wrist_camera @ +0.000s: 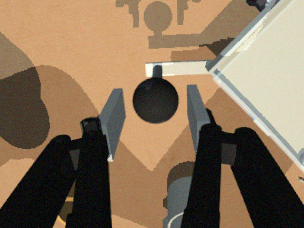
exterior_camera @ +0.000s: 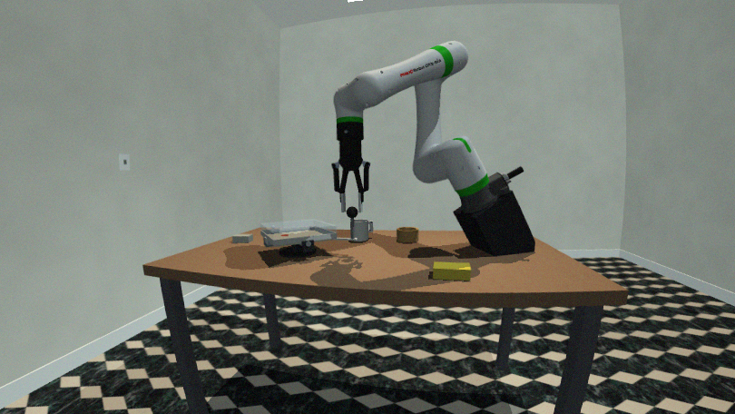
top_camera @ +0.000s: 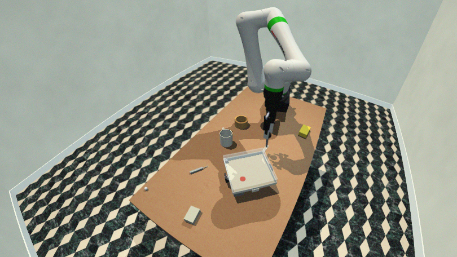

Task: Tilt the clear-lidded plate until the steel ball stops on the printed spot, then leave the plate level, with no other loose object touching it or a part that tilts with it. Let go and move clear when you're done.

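Note:
The clear-lidded plate point(top_camera: 250, 171) sits on a stand on the brown table, with a red printed spot point(top_camera: 242, 178) near its front-left part. It also shows in the side view point(exterior_camera: 298, 233) and the wrist view point(wrist_camera: 267, 76). A thin lever runs from its far corner to a black knob point(wrist_camera: 155, 101), also seen in the side view point(exterior_camera: 351, 211). My gripper point(wrist_camera: 155, 101) points straight down with a finger on each side of the knob and a gap at both sides; it is open and empty. It shows too in the overhead view point(top_camera: 266, 136) and the side view point(exterior_camera: 351, 208). I cannot make out the steel ball for sure.
A grey mug point(top_camera: 225, 137) and a brown ring-shaped bowl point(top_camera: 241, 122) stand left of the gripper. A yellow block point(top_camera: 304, 131) lies to its right. A grey rod point(top_camera: 198, 169), a small loose ball point(top_camera: 146, 188) and a grey block point(top_camera: 192, 215) lie left of and in front of the plate.

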You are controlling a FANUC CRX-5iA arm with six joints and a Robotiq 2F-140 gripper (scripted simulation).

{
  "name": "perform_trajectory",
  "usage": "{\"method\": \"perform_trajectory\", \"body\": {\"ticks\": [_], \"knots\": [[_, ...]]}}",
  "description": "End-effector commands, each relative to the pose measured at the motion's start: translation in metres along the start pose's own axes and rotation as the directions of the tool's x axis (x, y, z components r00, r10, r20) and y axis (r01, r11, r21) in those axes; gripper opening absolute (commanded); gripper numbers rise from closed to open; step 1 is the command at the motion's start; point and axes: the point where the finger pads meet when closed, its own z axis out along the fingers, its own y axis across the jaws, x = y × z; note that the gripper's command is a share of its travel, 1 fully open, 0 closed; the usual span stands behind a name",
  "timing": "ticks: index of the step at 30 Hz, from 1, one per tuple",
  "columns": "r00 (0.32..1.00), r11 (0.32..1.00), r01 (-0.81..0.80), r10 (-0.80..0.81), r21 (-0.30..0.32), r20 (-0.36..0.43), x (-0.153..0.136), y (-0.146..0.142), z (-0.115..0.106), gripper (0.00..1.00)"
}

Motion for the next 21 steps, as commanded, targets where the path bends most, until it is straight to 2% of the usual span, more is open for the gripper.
{"method": "perform_trajectory", "body": {"ticks": [1, 21], "knots": [[1.000, 1.000, 0.000, 0.000, 0.000, 0.000, 0.000, 0.000, 0.001, 0.42], [1.000, 1.000, 0.000, 0.000, 0.000, 0.000, 0.000, 0.000, 0.016, 0.42]]}}
